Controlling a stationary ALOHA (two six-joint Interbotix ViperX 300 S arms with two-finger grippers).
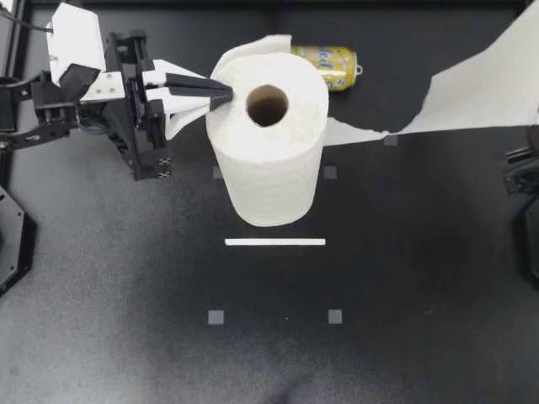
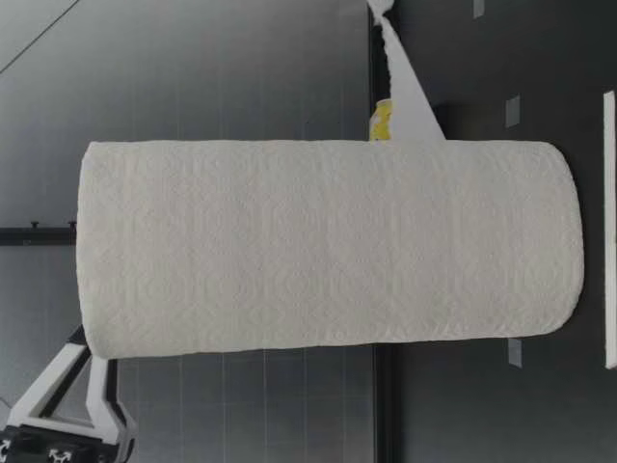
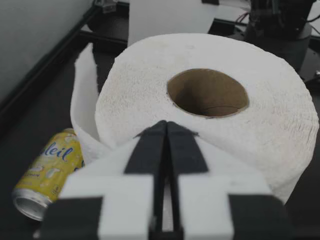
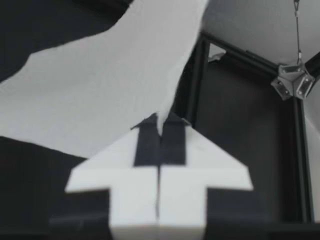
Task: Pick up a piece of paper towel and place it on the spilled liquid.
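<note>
- Sheet (image 1: 480,84): drawn out well to the right of the upright paper towel roll (image 1: 269,160), seemingly joined to it by a narrow neck only.
- Right gripper (image 4: 160,120): clamped on the sheet.
- Left gripper (image 1: 226,93): fingers together, empty, at the roll's top rim.
- Remaining: tear-off and placement; no spill discernible beside the can (image 1: 330,66).

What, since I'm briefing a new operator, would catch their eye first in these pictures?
The big paper towel roll standing upright mid-table dominates. A loose sheet stretches from it toward my right side, pinched in my right end effector, while my left end effector, shut, sits at the roll's top rim. A yellow can lies on its side just beyond the roll.
</note>
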